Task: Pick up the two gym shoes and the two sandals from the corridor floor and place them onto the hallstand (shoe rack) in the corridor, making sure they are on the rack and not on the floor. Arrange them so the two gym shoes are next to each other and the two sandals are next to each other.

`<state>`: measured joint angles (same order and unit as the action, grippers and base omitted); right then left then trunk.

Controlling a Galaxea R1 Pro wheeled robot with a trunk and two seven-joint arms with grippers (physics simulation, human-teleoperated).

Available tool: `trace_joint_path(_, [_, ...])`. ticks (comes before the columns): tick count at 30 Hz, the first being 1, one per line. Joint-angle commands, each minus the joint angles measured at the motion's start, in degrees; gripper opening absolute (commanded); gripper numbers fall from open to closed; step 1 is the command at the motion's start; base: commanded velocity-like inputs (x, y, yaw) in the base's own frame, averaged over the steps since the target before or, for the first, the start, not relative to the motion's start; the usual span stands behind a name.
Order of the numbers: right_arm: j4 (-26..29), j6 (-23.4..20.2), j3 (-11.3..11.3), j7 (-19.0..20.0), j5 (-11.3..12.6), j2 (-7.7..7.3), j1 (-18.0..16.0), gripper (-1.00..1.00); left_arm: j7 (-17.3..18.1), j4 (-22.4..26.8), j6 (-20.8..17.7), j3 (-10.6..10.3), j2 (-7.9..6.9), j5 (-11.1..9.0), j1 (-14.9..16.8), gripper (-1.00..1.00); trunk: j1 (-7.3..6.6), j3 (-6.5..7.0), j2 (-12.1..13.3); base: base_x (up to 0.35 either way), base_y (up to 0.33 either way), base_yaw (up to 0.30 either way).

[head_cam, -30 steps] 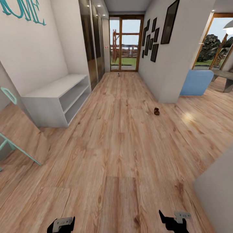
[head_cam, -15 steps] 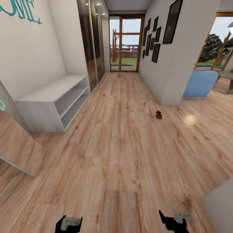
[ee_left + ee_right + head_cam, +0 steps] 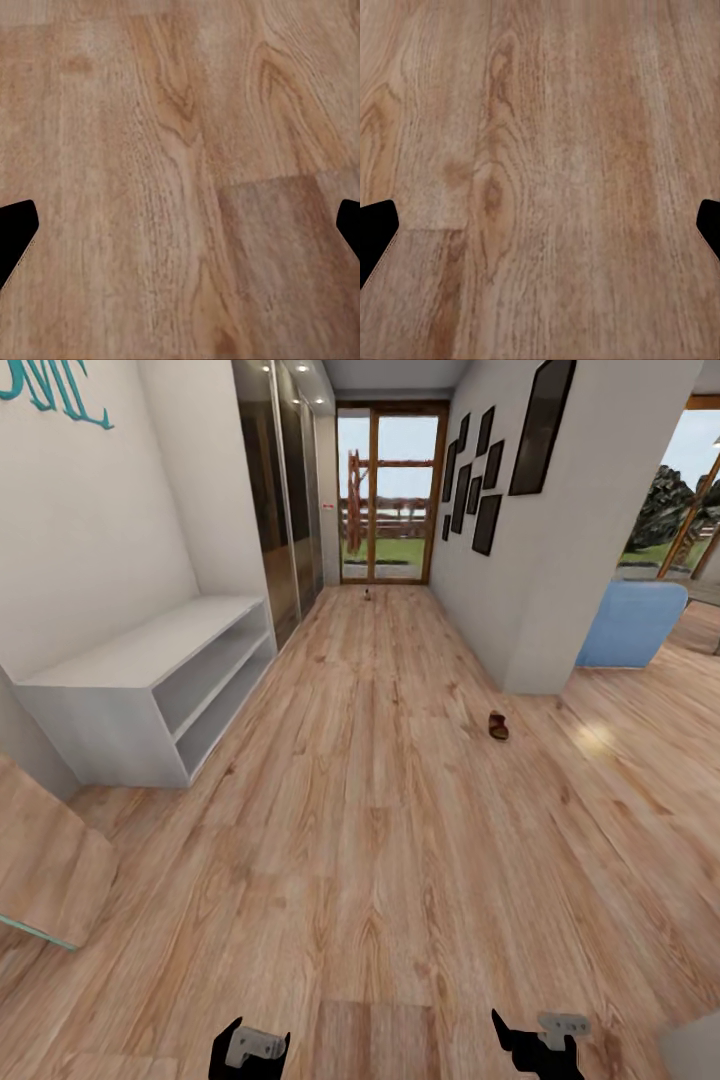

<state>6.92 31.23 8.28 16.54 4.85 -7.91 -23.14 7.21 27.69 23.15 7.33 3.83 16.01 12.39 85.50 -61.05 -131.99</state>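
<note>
One dark brown sandal (image 3: 498, 726) lies on the corridor floor (image 3: 370, 810), right of the middle and near the wall corner. The hallstand (image 3: 140, 650), pale grey with two open shelf levels, stands against the left wall with nothing on it. A tiny object (image 3: 368, 594) sits far off by the glass door, too small to name. The gym shoes are out of view. My left gripper (image 3: 250, 1050) and right gripper (image 3: 540, 1045) hang low at the near edge, far from the sandal. Both are open, with bare planks between the fingers of the left gripper (image 3: 180, 232) and the right gripper (image 3: 540, 232).
A mirror panel with a teal frame (image 3: 40, 870) leans at the near left. A white wall corner (image 3: 560, 560) juts in on the right, with a blue armchair (image 3: 630, 622) behind it. Mirrored wardrobe doors (image 3: 280, 500) follow the hallstand. A grey edge (image 3: 690, 1050) shows at the near right.
The camera has rolled forward down the corridor, so the hallstand and sandal look nearer and the mirror slides off to the left. My left gripper has shifted inward in the picture; the right one holds still.
</note>
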Motion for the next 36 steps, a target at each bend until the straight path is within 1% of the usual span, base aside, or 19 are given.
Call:
trace_joint_path(1, [-0.07, 0.06, 0.25, 0.60, 0.51, 0.01, -0.04, 1.00, 0.35, -0.11, 0.18, 0.47, 0.05, 0.32, 0.02, 1.00, 0.03, -0.05, -0.02, 0.340, 0.000, 0.000])
trace_joint_path(4, [-0.07, 0.06, 0.25, 0.60, 0.34, 0.07, -0.04, 1.00, -0.02, -0.42, 0.22, 0.93, -0.12, 0.01, -0.01, 1.00, 0.03, -0.05, -0.02, 0.340, 0.000, 0.000])
trace_joint_path(12, [-0.07, 0.06, 0.25, 0.60, 0.18, 0.08, -0.04, 1.00, -0.43, -0.52, 0.47, 1.20, -0.29, -0.55, -0.27, 1.00, 0.03, -0.05, -0.02, 0.340, 0.000, 0.000])
trace_joint_path(18, [-0.07, 0.06, 0.25, 0.60, 0.16, 0.08, -0.02, 1.00, -0.58, -0.15, 0.63, 1.28, -0.24, -1.99, -0.33, 1.00, 0.03, -0.05, -0.02, 0.340, 0.000, 0.000])
trace_joint_path(19, [-0.07, 0.06, 0.25, 0.60, 0.16, 0.08, -0.04, 1.00, -0.65, 0.12, 0.65, 1.24, -0.16, -2.61, -0.32, 1.00, 0.03, -0.05, -0.02, 0.340, 0.000, 0.000])
trace_joint_path(23, [-0.07, 0.06, 0.25, 0.60, 0.17, 0.08, -0.04, 1.00, -1.37, 0.31, 0.71, 1.21, 0.04, -3.33, -0.31, 1.00, 0.03, -0.05, -0.02, 0.340, 0.000, 0.000])
trace_joint_path(36, [-0.07, 0.06, 0.25, 0.60, 0.16, 0.08, -0.05, 1.00, -2.19, 0.51, 0.76, 1.32, -0.11, -3.63, -0.26, 1.00, 0.03, -0.05, -0.02, 0.340, 0.000, 0.000])
